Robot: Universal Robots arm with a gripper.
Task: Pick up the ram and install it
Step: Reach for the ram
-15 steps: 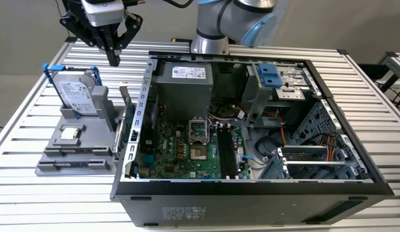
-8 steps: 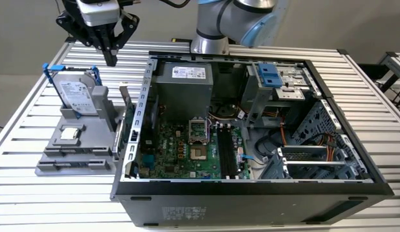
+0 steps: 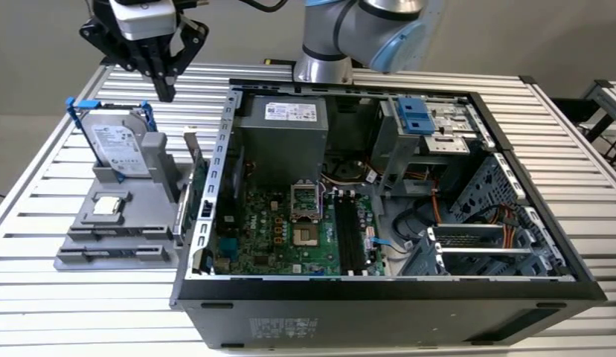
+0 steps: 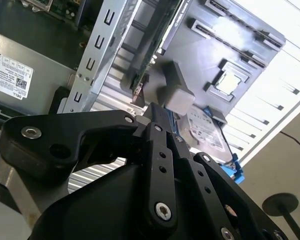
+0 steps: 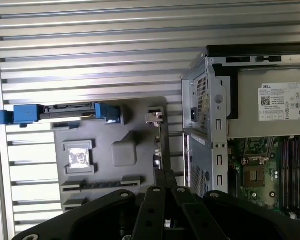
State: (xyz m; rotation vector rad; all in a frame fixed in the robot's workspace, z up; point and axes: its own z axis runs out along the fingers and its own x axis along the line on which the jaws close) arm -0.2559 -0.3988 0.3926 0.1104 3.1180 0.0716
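Over slatted tabletop (image 3: 50,305): hovers high with gripper (image 3: 167,94) pressed together, empty, above grey holder (image 3: 85,262) propping ram (image 5: 97,184) edge-up beneath, likely for easy pinching.

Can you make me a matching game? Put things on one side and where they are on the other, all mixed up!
Things:
1. hard drive
2. silver chip
3. gripper
4. power supply box

Places:
A. inside the open computer case
B. up in the air over the grey holder
C. lying flat in the grey holder
D. standing upright in the grey holder

Pairs: 1-D, 2-C, 3-B, 4-A
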